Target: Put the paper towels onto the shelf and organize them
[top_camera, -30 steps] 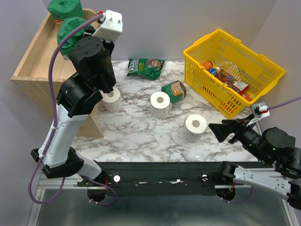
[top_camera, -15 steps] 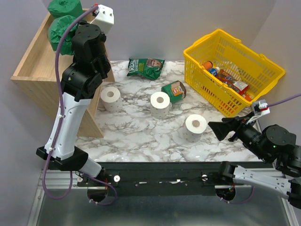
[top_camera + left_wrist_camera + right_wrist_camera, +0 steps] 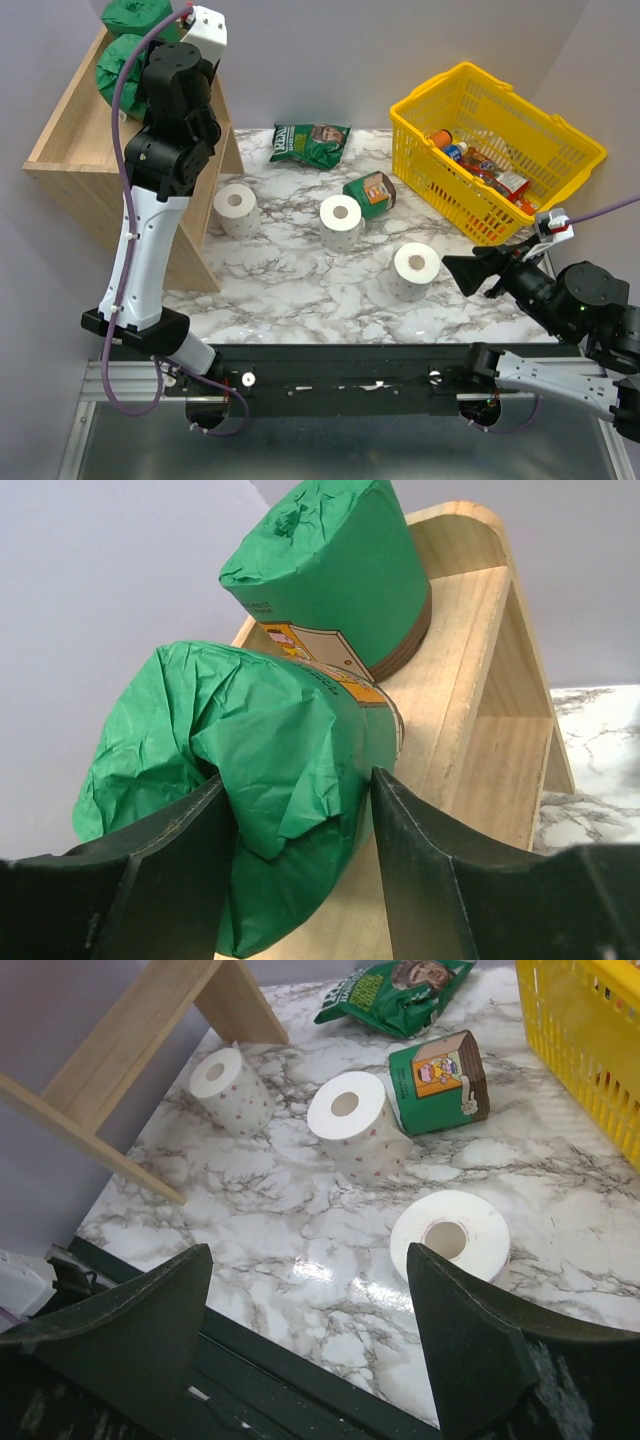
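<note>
My left gripper is opening around a green-wrapped paper towel roll at the wooden shelf's top tray, just in front of a second green roll standing there. From above, this roll and the other green roll sit at the back of the shelf. A third green roll lies on the table. Three white rolls stand on the marble. My right gripper is open and empty, to the right of the nearest white roll.
A yellow basket with several packaged goods stands at the back right. A flat green snack bag lies at the back middle. The shelf's slanted leg reaches the table's left side. The black rail runs along the near edge.
My left arm has swung left and back, carrying the green roll further over the shelf's top tray beside the other green roll. The right arm has barely moved.
</note>
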Motion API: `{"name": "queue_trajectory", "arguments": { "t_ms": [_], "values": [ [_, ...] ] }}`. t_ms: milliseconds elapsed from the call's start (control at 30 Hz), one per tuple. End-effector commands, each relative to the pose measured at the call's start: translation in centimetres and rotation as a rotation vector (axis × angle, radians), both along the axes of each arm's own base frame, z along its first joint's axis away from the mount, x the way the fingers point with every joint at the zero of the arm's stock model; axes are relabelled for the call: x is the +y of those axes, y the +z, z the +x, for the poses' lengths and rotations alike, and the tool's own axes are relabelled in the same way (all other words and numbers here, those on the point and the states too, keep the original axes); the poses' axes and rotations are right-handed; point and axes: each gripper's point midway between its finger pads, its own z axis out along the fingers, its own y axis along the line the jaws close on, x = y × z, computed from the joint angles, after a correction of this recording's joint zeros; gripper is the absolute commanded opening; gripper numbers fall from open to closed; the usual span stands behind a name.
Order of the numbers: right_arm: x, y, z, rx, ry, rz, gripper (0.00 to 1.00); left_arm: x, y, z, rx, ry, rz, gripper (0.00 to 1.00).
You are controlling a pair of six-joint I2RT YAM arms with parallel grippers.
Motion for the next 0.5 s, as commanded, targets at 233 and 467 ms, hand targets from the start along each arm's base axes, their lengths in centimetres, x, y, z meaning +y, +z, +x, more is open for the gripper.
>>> {"name": "queue_trajectory", "arguments": {
  "t_ms": [233, 467],
  "values": [
    [-2.3, 1.2, -0.3, -0.045, -0.04, 0.029, 0.87, 0.9, 2.8, -0.7, -0.097, 0.045, -0.037, 0.83],
    [-1.1, 0.7, -0.1, -0.036, -0.008, -0.011, 0.87, -1.1, 2.6, -0.5, -0.096, 0.022, 0.003, 0.89]
  ]
}}
